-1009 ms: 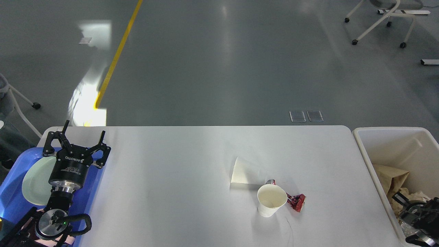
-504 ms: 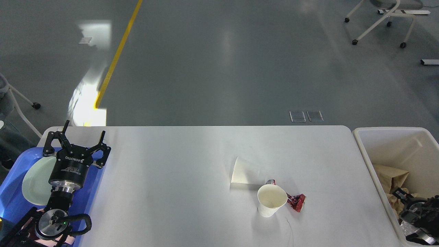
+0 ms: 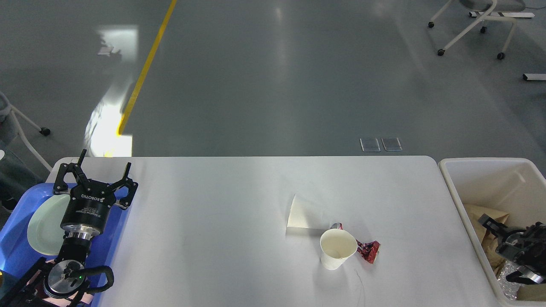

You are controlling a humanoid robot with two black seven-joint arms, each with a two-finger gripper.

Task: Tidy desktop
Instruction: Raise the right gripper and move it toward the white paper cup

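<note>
1. the counter [image 3: 213, 204] is the widest thing here, white, smooth and a little glossy; it fills the lower middle of the view, between the tray [image 3: 13, 238] on the left and the bin [image 3: 460, 187] on the right; i judge light things would slide on it easily.
2. the bin holds brown paper; the right gripper [image 3: 497, 232] hangs over it, dark and small, so i cannot tell how its fingers stand.
3. the tray carries a pale plate [image 3: 45, 221]; the left gripper [image 3: 96, 168] hovers above it, fingers spread and holding nothing.
4. the cup [image 3: 337, 249] stands upright right of centre; likely light, thin-walled, easily crushed; take it gently across the rim or upper wall.
5. the paper [image 3: 300, 215] behind it is partly lifted; pinch its raised edge.
6. the wrapper [image 3: 369, 249] touches the cup; soft, crinkly; pinch the bunched end.
</note>
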